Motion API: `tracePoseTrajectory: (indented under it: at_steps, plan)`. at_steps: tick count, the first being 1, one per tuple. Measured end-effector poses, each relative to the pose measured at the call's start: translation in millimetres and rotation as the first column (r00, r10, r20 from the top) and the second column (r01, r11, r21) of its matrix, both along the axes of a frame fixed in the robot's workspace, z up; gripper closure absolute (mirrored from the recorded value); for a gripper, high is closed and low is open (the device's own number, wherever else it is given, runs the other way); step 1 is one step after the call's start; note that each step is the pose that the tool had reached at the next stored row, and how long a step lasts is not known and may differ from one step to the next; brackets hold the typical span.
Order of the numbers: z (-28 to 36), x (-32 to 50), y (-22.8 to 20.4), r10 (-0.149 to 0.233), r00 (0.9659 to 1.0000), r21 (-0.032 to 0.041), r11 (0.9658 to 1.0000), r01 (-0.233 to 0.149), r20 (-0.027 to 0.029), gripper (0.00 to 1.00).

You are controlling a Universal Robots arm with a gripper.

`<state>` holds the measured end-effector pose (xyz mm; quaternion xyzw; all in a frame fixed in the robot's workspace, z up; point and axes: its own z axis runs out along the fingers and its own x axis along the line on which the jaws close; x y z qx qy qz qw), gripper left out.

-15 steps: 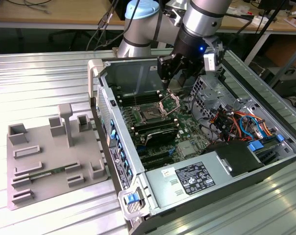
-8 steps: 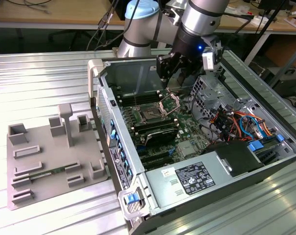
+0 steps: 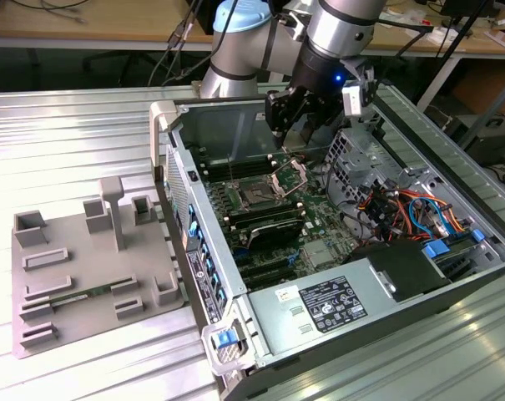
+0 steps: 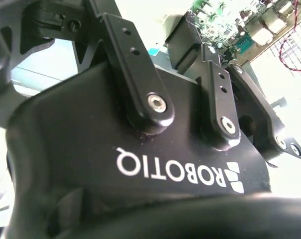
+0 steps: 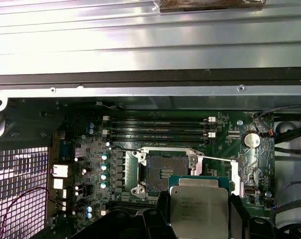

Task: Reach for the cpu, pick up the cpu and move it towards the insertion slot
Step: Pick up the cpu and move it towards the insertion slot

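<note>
Firmly, the claw (image 5: 199,209) grips the cpu (image 5: 198,206) near the insertion slot (image 5: 166,172).

Arm (image 3: 244,50): silver tube links, pale-blue joint caps, black wrist section with a small blue light. Gripper (image 3: 298,113): matte black body, white lettering, black finger links (image 4: 140,74) pinned by silver hex screws.

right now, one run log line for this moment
gripper: shut on cpu | position: above motherboard, near insertion slot | slot: bracket open, empty | cpu: not seated

Silvery cpu (image 5: 199,206); dark insertion slot (image 5: 165,172), silver frame; green board (image 5: 95,149); grey tray (image 3: 77,276).
</note>
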<state>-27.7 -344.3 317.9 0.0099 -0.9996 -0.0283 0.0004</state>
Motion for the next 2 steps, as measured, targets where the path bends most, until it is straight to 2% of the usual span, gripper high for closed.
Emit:
tracePoseTrajectory:
  at_steps: [2]
  plan:
    - [0.0, 0.0, 0.0, 0.0, 1.0, 0.0, 1.0, 0.0, 0.0, 0.45]
